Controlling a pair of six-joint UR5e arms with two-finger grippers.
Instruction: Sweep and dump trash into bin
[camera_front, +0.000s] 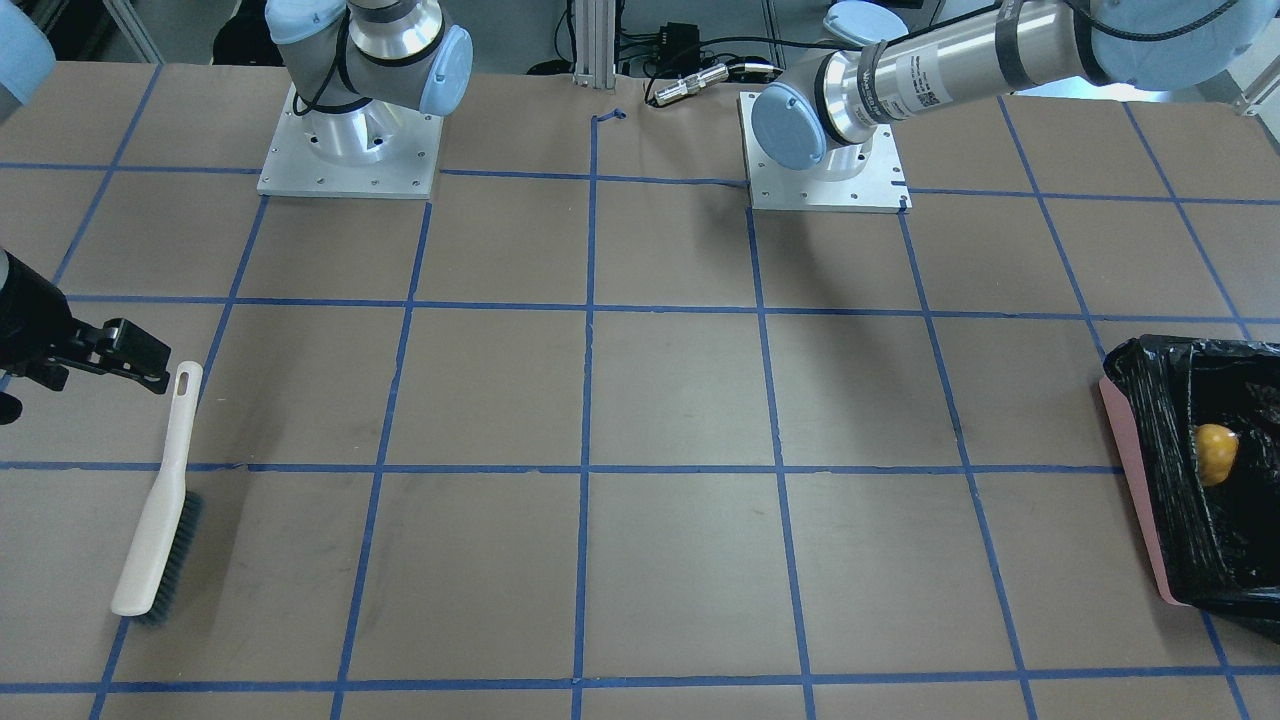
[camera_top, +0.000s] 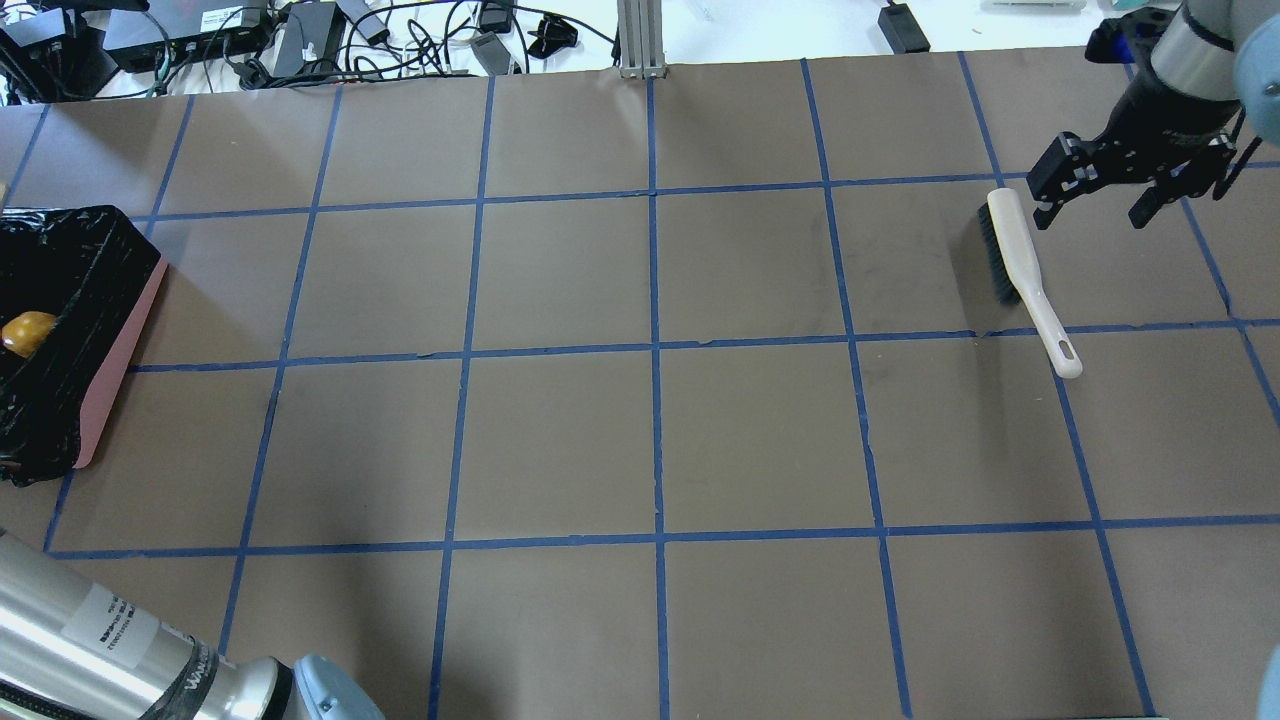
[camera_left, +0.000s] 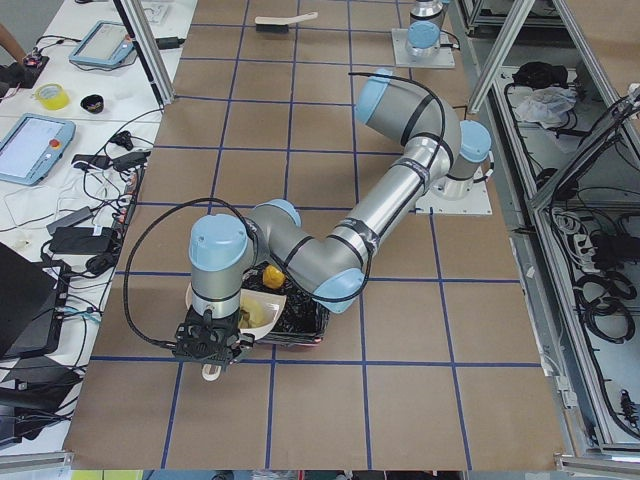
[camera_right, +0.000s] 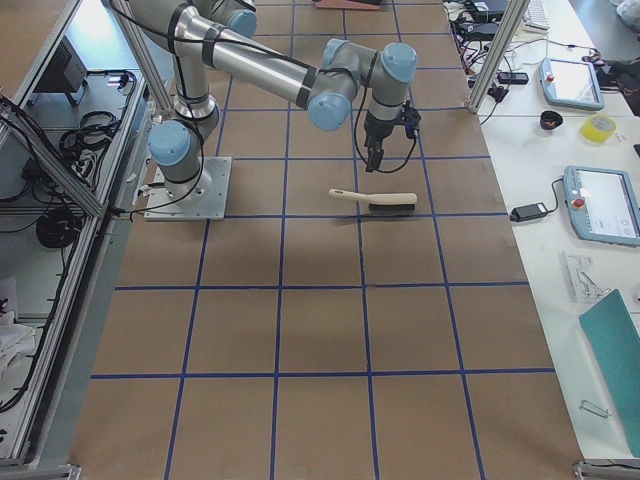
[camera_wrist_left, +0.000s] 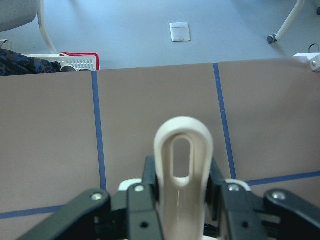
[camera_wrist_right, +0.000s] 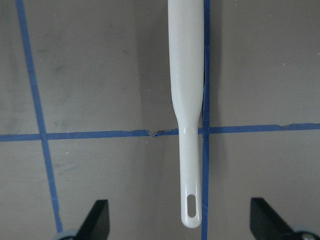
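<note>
The bin (camera_front: 1130, 450) is pink with a black bag and stands at the table's end; it also shows in the overhead view (camera_top: 110, 370). An amber lumpy piece (camera_front: 1215, 452) lies inside it. My left gripper (camera_wrist_left: 182, 200) is shut on the beige dustpan's looped handle (camera_wrist_left: 182, 150). In the exterior left view it holds the dustpan (camera_left: 265, 305) over the bin (camera_left: 305, 322). A yellowish patch in the pan is too small to name. My right gripper (camera_top: 1097, 205) is open and empty well above the white brush (camera_top: 1020, 270). The brush lies flat on the table.
The brush handle (camera_wrist_right: 186, 100) runs along a blue tape line, its end well below my right fingers. The two arm bases (camera_front: 350, 150) stand at the table's robot side. Cables and boxes (camera_top: 300, 30) lie beyond the far edge.
</note>
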